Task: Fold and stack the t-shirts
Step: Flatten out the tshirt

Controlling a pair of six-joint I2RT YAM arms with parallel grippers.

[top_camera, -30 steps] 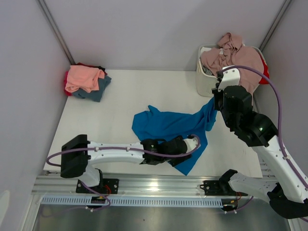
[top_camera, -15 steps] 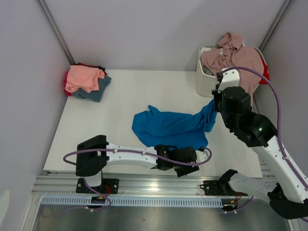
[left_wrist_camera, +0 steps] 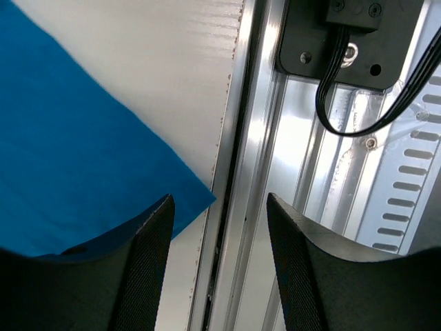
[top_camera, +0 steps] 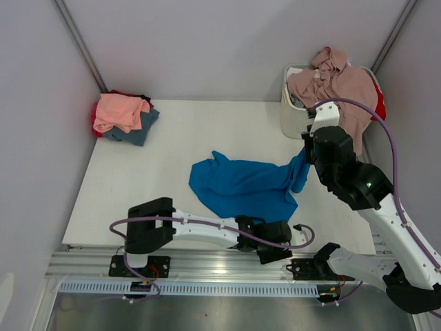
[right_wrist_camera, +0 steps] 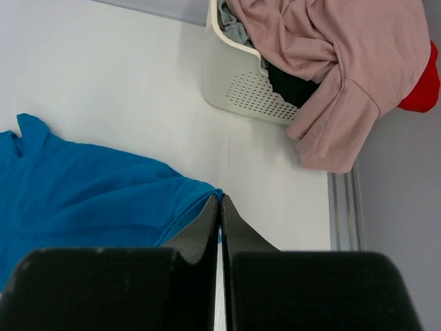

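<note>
A bright blue t-shirt [top_camera: 244, 185] lies spread in the middle of the table. My right gripper [right_wrist_camera: 220, 198] is shut on its right edge, and that corner is lifted [top_camera: 301, 155]. At the near table edge, my left gripper [left_wrist_camera: 219, 200] is open over the metal rail with nothing between its fingers. The shirt's near corner [left_wrist_camera: 83, 152] lies just beside the left finger. In the top view the left gripper [top_camera: 275, 255] hides that corner. More t-shirts, salmon pink [top_camera: 120, 110] on slate blue-grey [top_camera: 141, 127], are piled at the back left.
A white slatted basket [right_wrist_camera: 241, 89] stands at the back right with a mauve-pink shirt [right_wrist_camera: 344, 62] draped over it, beside black [right_wrist_camera: 293, 86] and red [right_wrist_camera: 420, 89] cloth. The aluminium rail [left_wrist_camera: 275, 172] and a cable mount [left_wrist_camera: 351, 41] run along the near edge.
My left arm has swung from the blue shirt's near hem rightward and down to the table's near edge. The right gripper has kept its hold and barely moved.
</note>
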